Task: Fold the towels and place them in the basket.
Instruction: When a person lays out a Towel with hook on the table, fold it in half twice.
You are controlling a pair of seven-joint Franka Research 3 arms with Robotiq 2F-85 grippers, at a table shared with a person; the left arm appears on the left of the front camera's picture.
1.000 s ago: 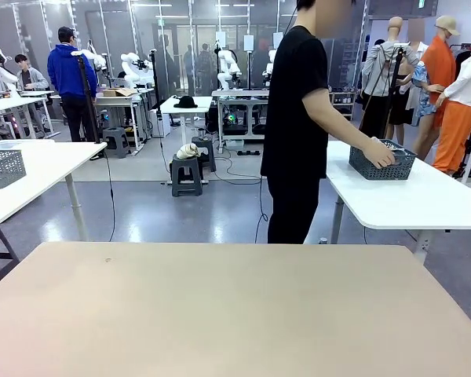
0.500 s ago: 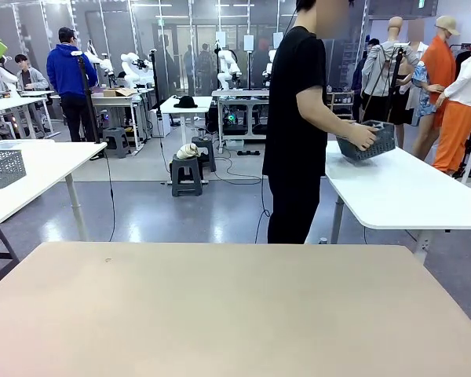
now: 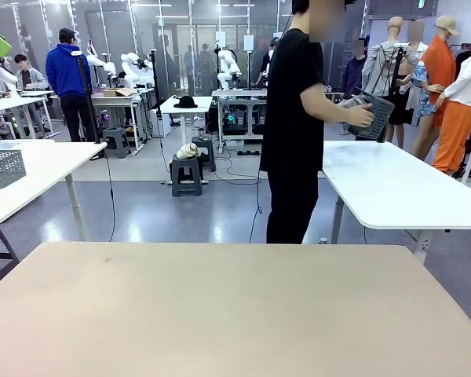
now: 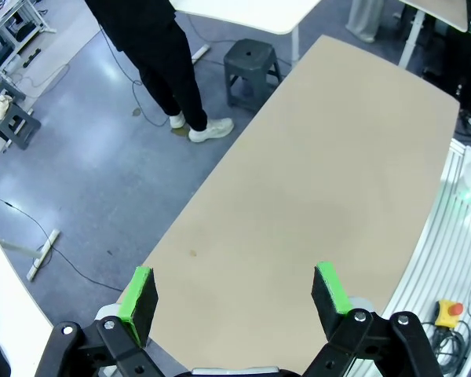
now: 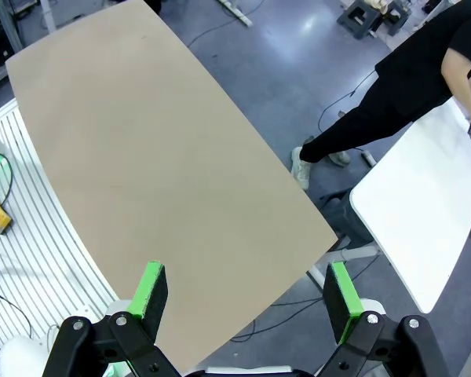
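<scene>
Person has just lifted the basket (image 3: 371, 112) off the white side table (image 3: 392, 188) and holds it tilted at chest height. My left gripper (image 4: 234, 302) and right gripper (image 5: 247, 302) hang wide open and empty above the tan table (image 3: 220, 314). Probably setup; nothing to fold yet.

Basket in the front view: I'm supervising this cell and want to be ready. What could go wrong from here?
1. The person's hand holds the basket steeply tilted, off the white table; anything inside might slide out.
2. The left gripper and right gripper hang open above the beige table; if the person brings the basket over while an arm moves, the hand could be struck.
</scene>
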